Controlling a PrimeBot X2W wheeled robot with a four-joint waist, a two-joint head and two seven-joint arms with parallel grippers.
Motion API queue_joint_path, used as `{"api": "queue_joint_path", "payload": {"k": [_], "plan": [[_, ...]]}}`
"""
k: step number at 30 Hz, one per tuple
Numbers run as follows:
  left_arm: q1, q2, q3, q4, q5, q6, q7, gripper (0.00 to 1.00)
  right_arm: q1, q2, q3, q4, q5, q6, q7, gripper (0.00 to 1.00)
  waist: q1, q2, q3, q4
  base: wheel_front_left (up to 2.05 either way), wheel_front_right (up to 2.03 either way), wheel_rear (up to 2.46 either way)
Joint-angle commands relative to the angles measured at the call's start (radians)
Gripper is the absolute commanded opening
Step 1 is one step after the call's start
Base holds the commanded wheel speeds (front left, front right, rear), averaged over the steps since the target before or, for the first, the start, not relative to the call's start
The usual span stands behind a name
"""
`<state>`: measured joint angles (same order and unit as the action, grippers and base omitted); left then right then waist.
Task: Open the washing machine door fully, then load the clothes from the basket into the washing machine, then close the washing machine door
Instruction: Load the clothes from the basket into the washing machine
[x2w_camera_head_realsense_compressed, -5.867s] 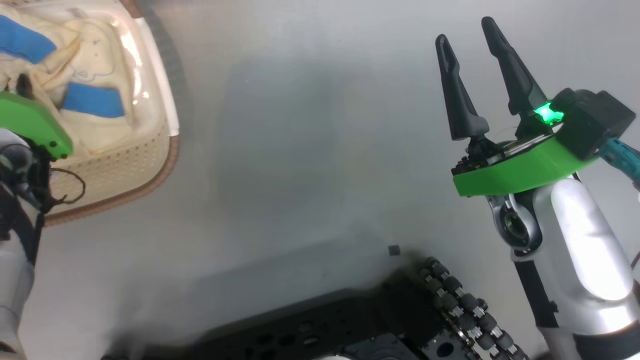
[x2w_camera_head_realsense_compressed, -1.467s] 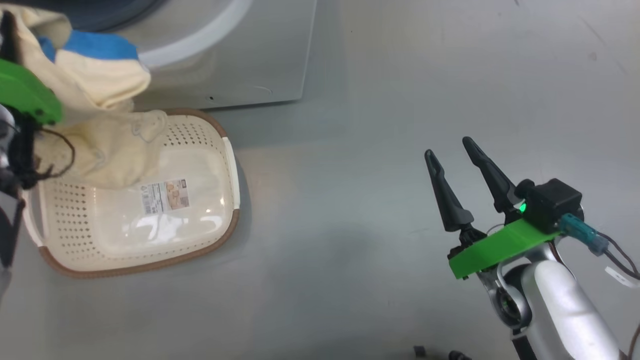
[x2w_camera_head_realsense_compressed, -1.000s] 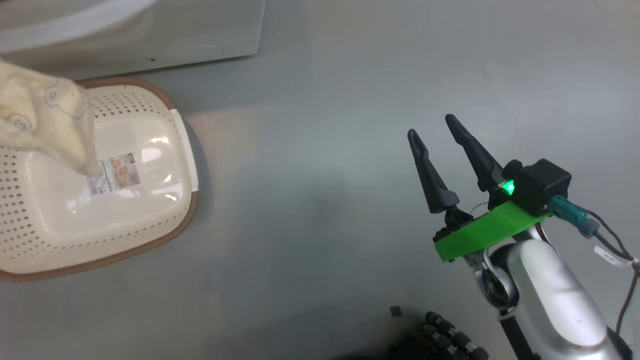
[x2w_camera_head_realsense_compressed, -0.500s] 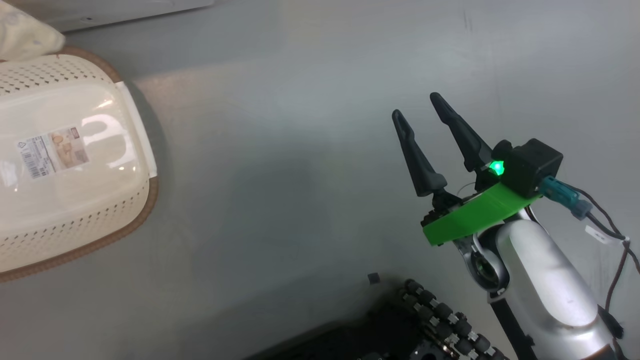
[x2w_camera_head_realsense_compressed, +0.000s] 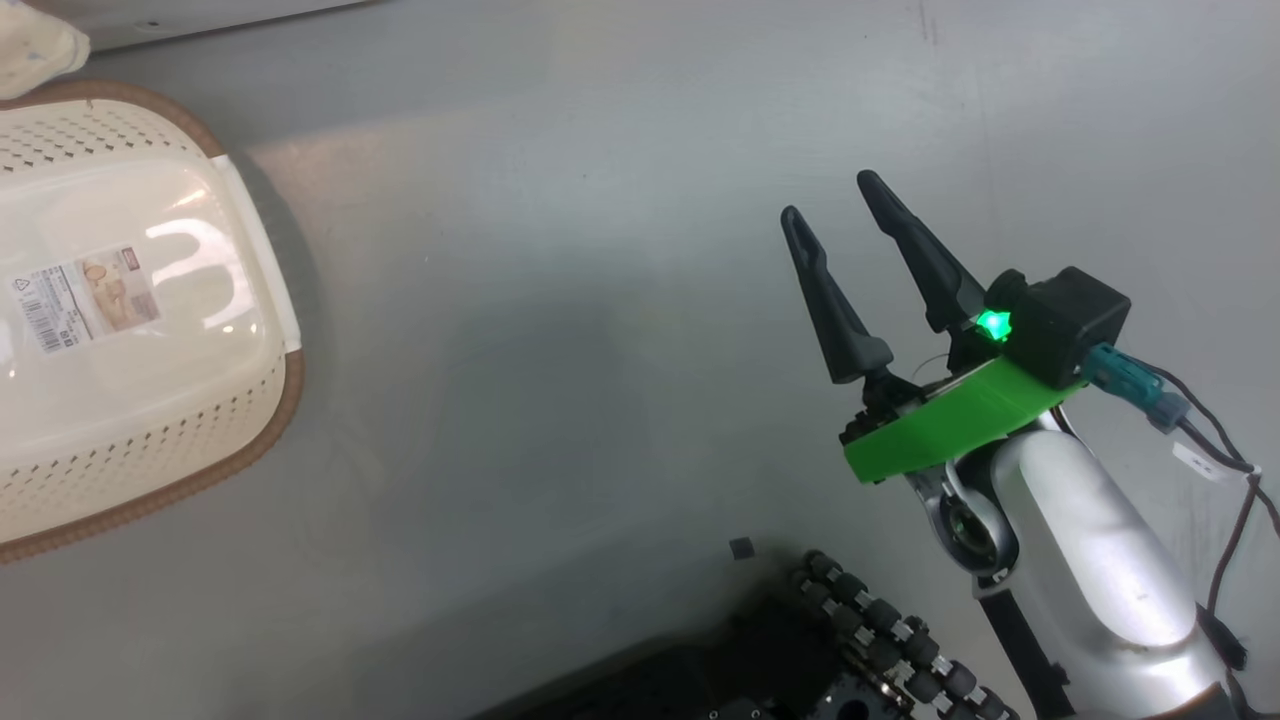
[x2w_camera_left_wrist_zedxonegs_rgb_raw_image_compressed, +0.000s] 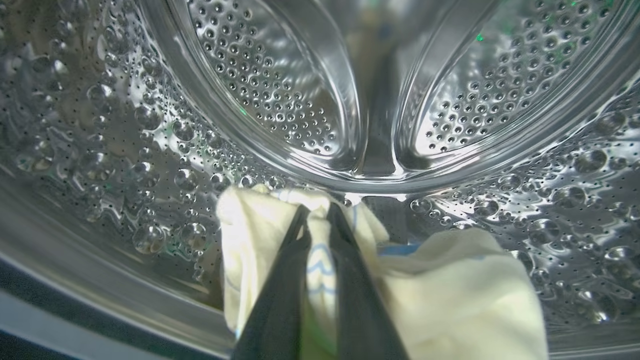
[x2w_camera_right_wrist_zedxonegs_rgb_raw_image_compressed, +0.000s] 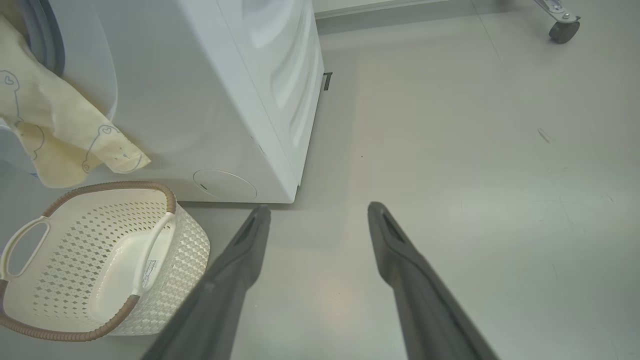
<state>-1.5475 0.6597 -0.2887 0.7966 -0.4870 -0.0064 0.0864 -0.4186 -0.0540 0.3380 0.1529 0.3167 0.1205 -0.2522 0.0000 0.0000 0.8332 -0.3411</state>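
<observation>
1. The left gripper (x2w_camera_left_wrist_zedxonegs_rgb_raw_image_compressed: 317, 210) is reaching into the steel drum (x2w_camera_left_wrist_zedxonegs_rgb_raw_image_compressed: 125, 125) of the washing machine (x2w_camera_right_wrist_zedxonegs_rgb_raw_image_compressed: 225, 100). Its two dark fingers are pinching narrowly on a fold of the clothes (x2w_camera_left_wrist_zedxonegs_rgb_raw_image_compressed: 450, 285), which are pale yellow with a faint blue outline print.
2. The grip is sitting high on the bundle, so the rest is drooping toward the drum's near lip. This looks like the carry before a release inside.
3. A yellow flap (x2w_camera_right_wrist_zedxonegs_rgb_raw_image_compressed: 55, 135) is hanging out over the machine's white front, above the basket. It is probably the tail of the same bundle, though the join is lying out of sight.
4. The right gripper (x2w_camera_head_realsense_compressed: 830, 198) is hovering over bare grey floor (x2w_camera_head_realsense_compressed: 600, 300) to the right, well apart from everything. Its jaws are standing wide and holding nothing, and it seems to be waiting clear of the loading path.
5. The basket (x2w_camera_head_realsense_compressed: 120, 460) is sitting on the floor just in front of the machine, close enough for short lifts. It is showing a bare cream bottom with a label (x2w_camera_head_realsense_compressed: 85, 300) and no garments inside.
6. The drum is holding only the cloth now being carried in.
</observation>
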Motion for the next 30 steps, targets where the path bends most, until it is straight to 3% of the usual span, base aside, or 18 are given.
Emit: {"api": "queue_joint_path", "payload": {"k": [1, 13, 23, 30], "plan": [[-0.023, 0.045, 0.02, -0.027, -0.002, 0.008, 0.007, 1.0, 0.016, 0.002, 0.01, -0.024, 0.004, 0.01, -0.009, 1.0, 0.0, 0.0, 0.0, 0.001, 0.0, 0.0, 0.0], [0.05, 0.019, 0.027, -0.04, -0.049, 0.016, 0.016, 1.0, 0.01, 0.001, -0.026, -0.028, -0.012, 0.01, -0.009, 1.0, 0.0, 0.0, -0.019, 0.035, 0.0, 0.0, 0.0], [0.206, -0.003, 0.051, -0.072, -0.091, 0.001, -0.127, 1.0, 0.023, -0.011, -0.067, -0.036, -0.031, 0.01, -0.009, 1.0, 0.0, 0.0, -0.072, 0.086, 0.0, 0.0, 0.0], [0.381, -0.023, 0.05, -0.157, -0.09, 0.024, -0.251, 1.0, 0.044, -0.019, -0.095, -0.034, -0.044, 0.01, -0.009, 1.0, 0.0, 0.0, -0.124, 0.121, 0.0, 0.0, 0.0]]}}
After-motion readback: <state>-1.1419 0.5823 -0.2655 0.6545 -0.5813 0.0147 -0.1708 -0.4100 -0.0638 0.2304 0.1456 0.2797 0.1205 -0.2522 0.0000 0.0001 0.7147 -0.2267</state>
